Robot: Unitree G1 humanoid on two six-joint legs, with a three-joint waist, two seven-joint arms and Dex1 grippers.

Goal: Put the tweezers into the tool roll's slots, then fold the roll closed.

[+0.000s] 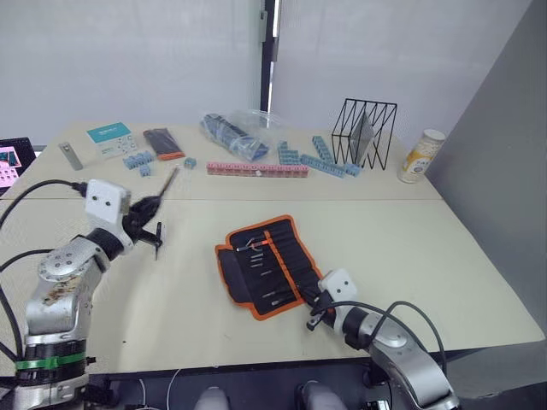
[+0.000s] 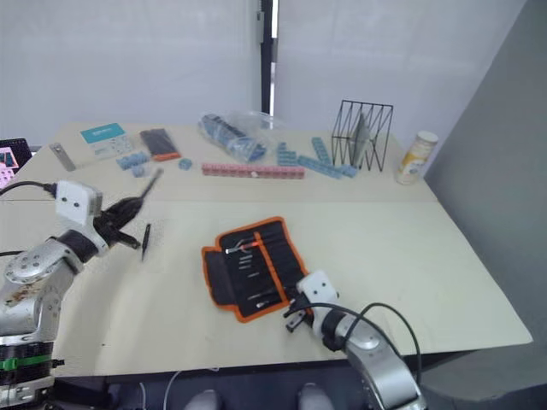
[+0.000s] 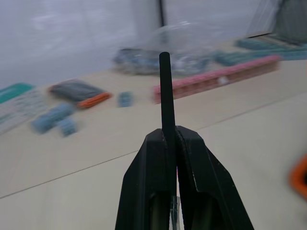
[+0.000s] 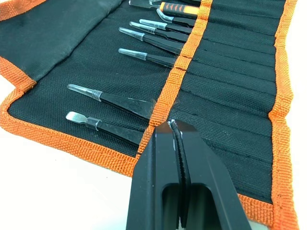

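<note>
Left tool pinches one tweezers over bare table; right tool — closed, seemingly empty — at tool roll edge.

You're looking at a lab or test workspace: a plain beige desk against bare white partition walls, with practice props scattered along its far side, such as blue blocks, a pink block strip, a black wire rack and a canister.
</note>
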